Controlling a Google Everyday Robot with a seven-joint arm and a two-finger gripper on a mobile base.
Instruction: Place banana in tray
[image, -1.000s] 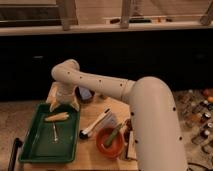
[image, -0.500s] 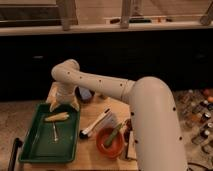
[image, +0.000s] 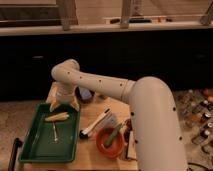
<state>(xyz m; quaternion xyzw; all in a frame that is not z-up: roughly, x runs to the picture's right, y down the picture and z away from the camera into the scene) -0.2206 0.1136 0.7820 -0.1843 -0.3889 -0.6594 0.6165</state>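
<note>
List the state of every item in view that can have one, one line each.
banana: lying flat inside the tray, free of the claw.
tray: on the table, holding the banana and a thin whitish stick.
claw: open, over the tray's far end, just above the banana, holding nothing.
orange-red bowl: on the table right of the tray, with a green vegetable leaning in it.

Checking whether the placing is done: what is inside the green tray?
The banana lies inside the tray, near its far end, with a thin whitish stick beside it. The gripper hovers above that end, fingers spread, hiding nothing inside.
</note>
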